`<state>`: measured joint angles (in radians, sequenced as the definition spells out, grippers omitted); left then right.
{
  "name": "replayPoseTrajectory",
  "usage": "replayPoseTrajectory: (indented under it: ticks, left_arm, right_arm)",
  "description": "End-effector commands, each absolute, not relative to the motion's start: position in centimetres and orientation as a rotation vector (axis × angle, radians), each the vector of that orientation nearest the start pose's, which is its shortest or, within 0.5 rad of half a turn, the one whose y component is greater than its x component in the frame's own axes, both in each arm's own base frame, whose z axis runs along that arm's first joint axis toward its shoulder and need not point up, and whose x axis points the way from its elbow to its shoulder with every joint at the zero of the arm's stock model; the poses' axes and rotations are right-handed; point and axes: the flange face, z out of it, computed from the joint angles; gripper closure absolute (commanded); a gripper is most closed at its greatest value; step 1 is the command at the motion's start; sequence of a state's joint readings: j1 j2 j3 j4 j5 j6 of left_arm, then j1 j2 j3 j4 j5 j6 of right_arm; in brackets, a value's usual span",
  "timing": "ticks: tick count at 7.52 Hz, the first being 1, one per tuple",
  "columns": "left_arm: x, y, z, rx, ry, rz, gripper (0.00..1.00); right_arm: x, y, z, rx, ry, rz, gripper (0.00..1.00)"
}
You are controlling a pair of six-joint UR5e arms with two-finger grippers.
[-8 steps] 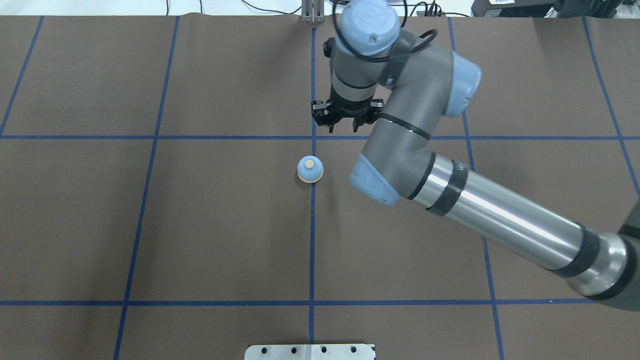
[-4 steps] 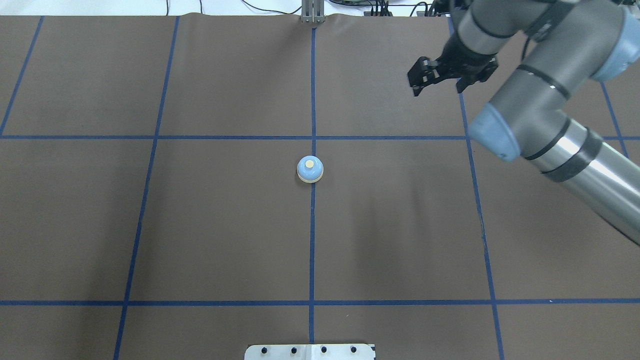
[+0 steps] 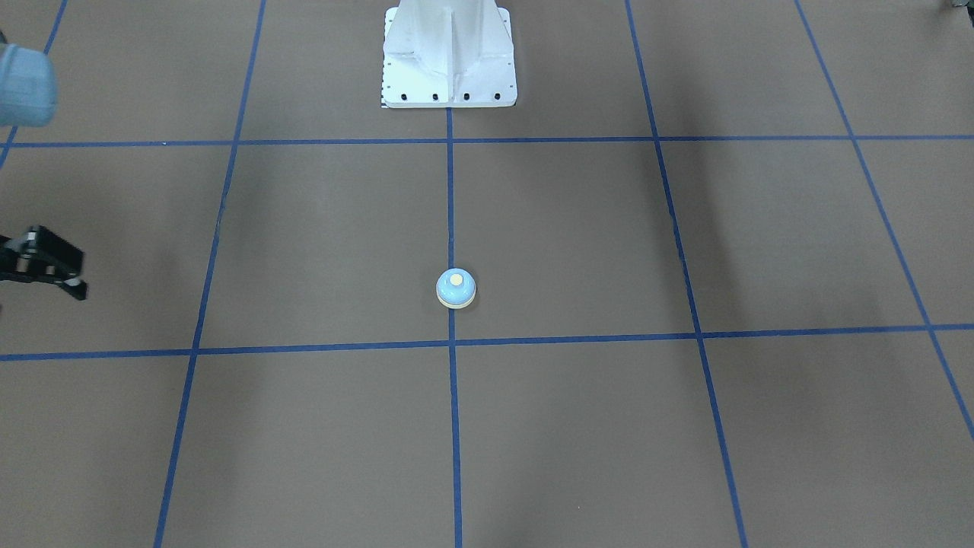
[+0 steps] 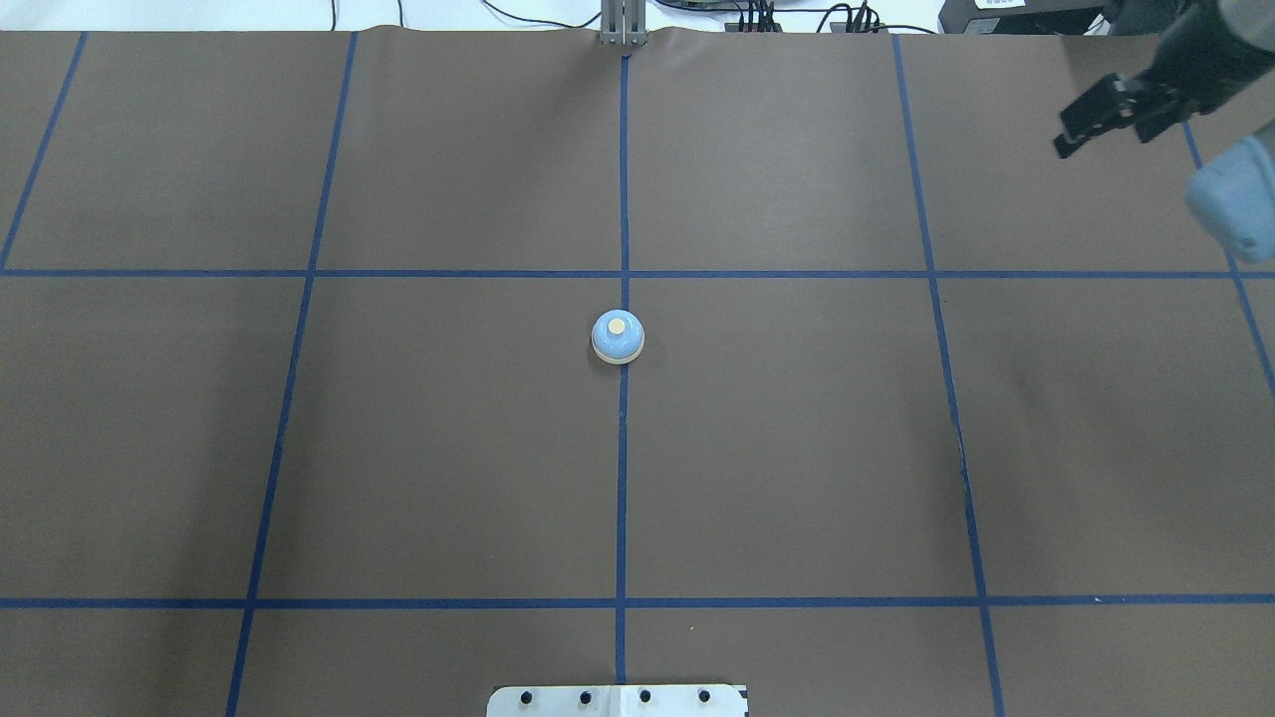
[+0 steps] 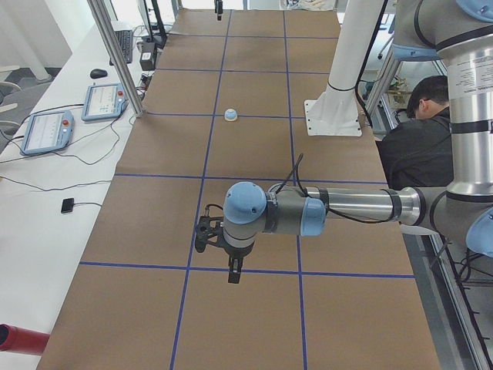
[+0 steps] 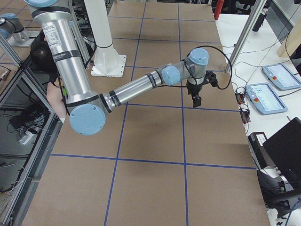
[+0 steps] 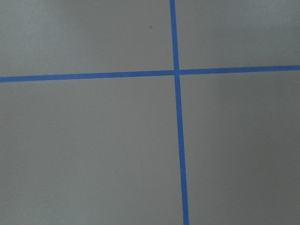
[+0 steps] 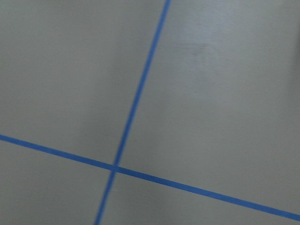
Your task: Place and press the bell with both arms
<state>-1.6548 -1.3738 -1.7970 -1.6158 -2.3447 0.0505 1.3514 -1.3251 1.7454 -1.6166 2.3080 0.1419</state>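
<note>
The small light-blue bell (image 4: 618,338) with its cream button stands upright on a blue tape line at the table's middle. It also shows in the front view (image 3: 456,288) and the left side view (image 5: 230,115). My right gripper (image 4: 1101,139) hangs over the far right corner, far from the bell, with its jaws apart and empty; it shows at the front view's left edge (image 3: 46,262). My left gripper (image 5: 223,254) shows only in the left side view, low over the table's left end, and I cannot tell whether it is open or shut. Both wrist views show only brown paper and tape.
The white pedestal (image 3: 449,61) stands in front of the bell, and its base plate (image 4: 618,700) shows at the overhead view's bottom edge. A metal post (image 4: 623,25) stands at the far edge. A person (image 5: 424,139) sits beside the robot. Control tablets (image 5: 46,127) lie off the table.
My right arm has swung away from just behind the bell to the far right corner of the table. The bell has not moved.
</note>
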Motion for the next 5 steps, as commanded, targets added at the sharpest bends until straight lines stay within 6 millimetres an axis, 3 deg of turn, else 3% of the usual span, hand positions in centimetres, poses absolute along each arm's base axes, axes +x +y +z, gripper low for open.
replayPoseTrajectory:
  ticks: [1,3,4,5]
  left_arm:
    - [-8.8,-40.8,63.4,0.106,0.726,0.024,0.0]
    - [-8.4,-40.8,63.8,0.096,0.702,0.041,0.0]
    - [-8.3,-41.0,63.6,0.077,0.712,0.029,0.0]
    - [-8.3,-41.3,63.6,0.032,0.716,0.014,0.0]
  right_arm:
    - [4.0,-53.0,54.0,0.191,-0.741,-0.184,0.01]
    - [8.6,-46.7,61.0,0.133,-0.734,-0.154,0.0]
    - [10.0,-44.9,61.6,0.133,-0.736,-0.122,0.0]
    - [9.9,-45.0,61.0,0.13,-0.748,-0.112,0.0]
